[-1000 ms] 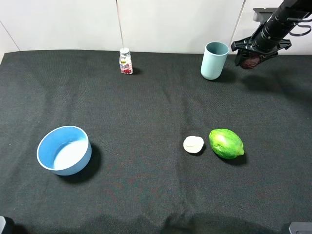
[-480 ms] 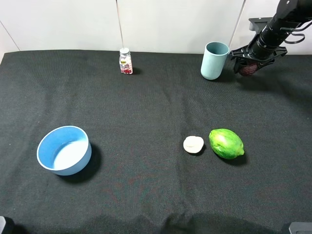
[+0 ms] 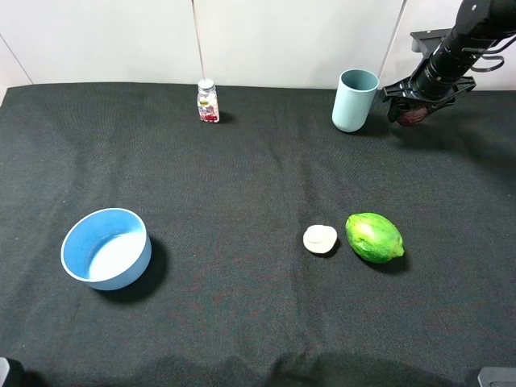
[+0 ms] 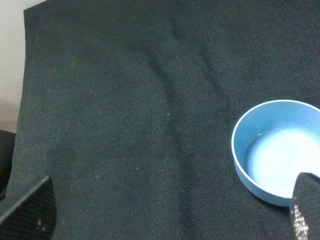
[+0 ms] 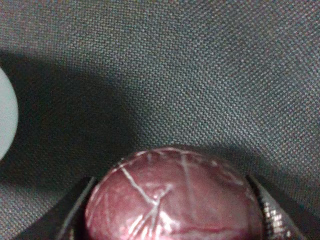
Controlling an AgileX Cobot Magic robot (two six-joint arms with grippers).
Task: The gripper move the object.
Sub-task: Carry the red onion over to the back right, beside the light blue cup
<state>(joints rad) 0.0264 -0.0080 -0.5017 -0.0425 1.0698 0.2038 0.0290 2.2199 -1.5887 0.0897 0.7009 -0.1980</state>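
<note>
Right arm (image 3: 466,24): black, round in section, with thin black cables (image 3: 493,50) looped beside the wrist and a dark boxy housing (image 3: 429,35) mounted on it. Right gripper (image 3: 414,111): black, with a broad flat crossbar. Left fingers (image 4: 31,210): black, pads finely dotted.

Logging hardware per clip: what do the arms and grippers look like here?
The right arm is black, round-sectioned, with a ribbed wrist, looping black cables and no visible markings; the right gripper has a wide black crossbar. The left gripper shows only black, dot-textured fingertips.
</note>
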